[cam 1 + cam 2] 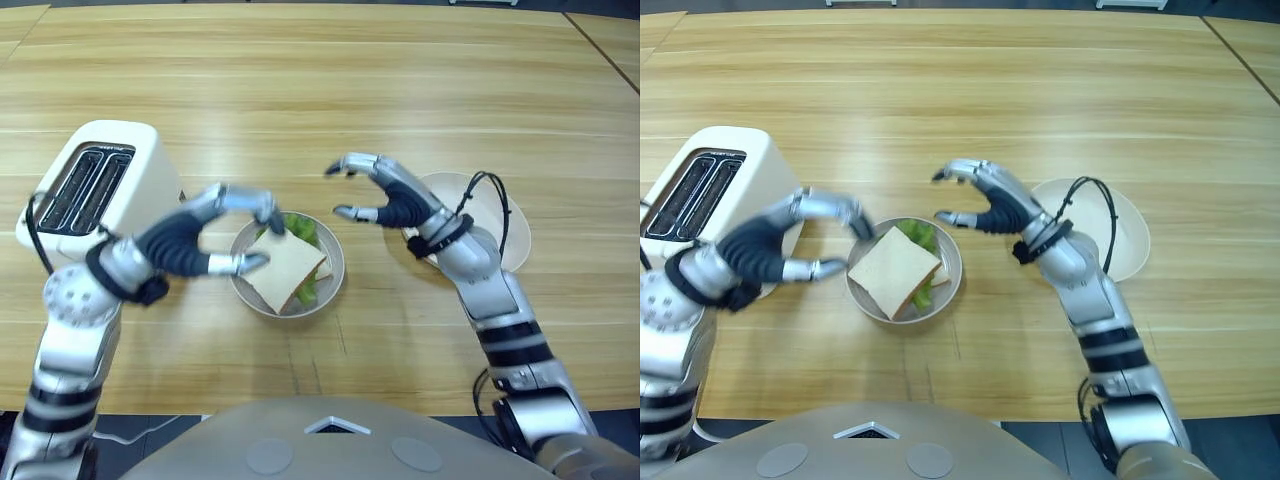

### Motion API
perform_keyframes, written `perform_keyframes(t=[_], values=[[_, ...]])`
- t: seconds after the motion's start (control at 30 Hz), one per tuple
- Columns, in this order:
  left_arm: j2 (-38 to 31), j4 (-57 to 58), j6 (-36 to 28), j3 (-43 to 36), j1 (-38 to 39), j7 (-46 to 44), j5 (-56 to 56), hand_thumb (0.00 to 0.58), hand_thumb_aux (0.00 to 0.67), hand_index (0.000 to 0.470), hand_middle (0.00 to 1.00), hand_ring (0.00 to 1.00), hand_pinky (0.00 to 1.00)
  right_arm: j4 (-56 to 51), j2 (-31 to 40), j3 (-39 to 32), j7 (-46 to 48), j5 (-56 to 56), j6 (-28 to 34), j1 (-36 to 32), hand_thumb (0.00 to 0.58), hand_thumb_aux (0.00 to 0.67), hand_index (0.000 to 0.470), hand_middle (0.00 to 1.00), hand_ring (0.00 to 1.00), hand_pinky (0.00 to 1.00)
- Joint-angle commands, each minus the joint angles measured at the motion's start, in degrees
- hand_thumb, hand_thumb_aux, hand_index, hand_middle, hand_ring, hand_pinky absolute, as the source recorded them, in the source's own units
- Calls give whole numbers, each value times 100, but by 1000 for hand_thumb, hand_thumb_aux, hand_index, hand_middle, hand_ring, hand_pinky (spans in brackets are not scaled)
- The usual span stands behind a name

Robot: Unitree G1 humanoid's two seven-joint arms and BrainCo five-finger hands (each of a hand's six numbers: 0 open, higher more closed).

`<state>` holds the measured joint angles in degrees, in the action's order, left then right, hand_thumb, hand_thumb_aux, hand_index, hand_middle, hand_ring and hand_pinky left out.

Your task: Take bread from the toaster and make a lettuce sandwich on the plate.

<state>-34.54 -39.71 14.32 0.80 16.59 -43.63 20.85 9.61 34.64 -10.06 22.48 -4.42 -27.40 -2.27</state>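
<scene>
- Left eye view: the toaster (100, 185) sits far left on the desk (320, 90), and both slots (88, 188) look empty, so I'd say the bread's already out.
- The plate (339, 265) is at centre-front w/ the sandwich stacked on it. The top slice (288, 265) lies tilted over the lettuce (300, 228), and a bit of the lower slice (322, 268) peeks out at the right.
- Task looks approx. done to me. At most the top slice needs squaring up and the hands need pulling clear.
- The left hand (190, 245) is low, between toaster and plate, w/ fingers spread in a wide C toward the top slice's left corner. It grips nothing.
- The right hand (400, 205) hovers just right of the plate, palm down and fingers loosely spread, also w/ nothing in it. Its wrist is over a white dish (510, 235).
- Right eye view: same layout. The left hand (765, 250) has its fingertips (855, 215) at the plate's left rim, and the top slice (895, 270) is not pinched. Can't tell if a tip brushes the rim.
- The right hand (1000, 210) is raised near the plate's upper right, apart from the sandwich.
</scene>
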Motion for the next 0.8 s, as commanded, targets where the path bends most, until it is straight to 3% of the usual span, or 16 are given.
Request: perform_keyframes(t=[0.03,0.17,0.37,0.63,0.8], values=[[-948,250,61,557,1850,-1309,352,580,670,470,1000,1000,1000,1033,1032,199,1402,1708,297,1234,580,670,470,1000,1000,1000],[-1250,1200,188,401,2175,-1693,-395,580,670,470,1000,1000,1000,1005,1803,-67,2625,1927,446,2100,580,670,470,1000,1000,1000],[-961,2539,483,-543,1208,-1067,-2429,580,670,470,1000,1000,1000,404,1516,-640,2859,771,563,1873,580,670,470,1000,1000,1000],[-143,3325,598,-1429,467,-198,-3163,580,670,470,1000,1000,1000,-557,470,-1573,2172,-983,144,1366,580,670,470,1000,1000,1000],[486,4179,594,-1876,-164,820,-3947,580,670,470,1000,1000,1000,-1531,-258,-1757,645,-2483,-123,597,580,670,470,1000,1000,1000]])
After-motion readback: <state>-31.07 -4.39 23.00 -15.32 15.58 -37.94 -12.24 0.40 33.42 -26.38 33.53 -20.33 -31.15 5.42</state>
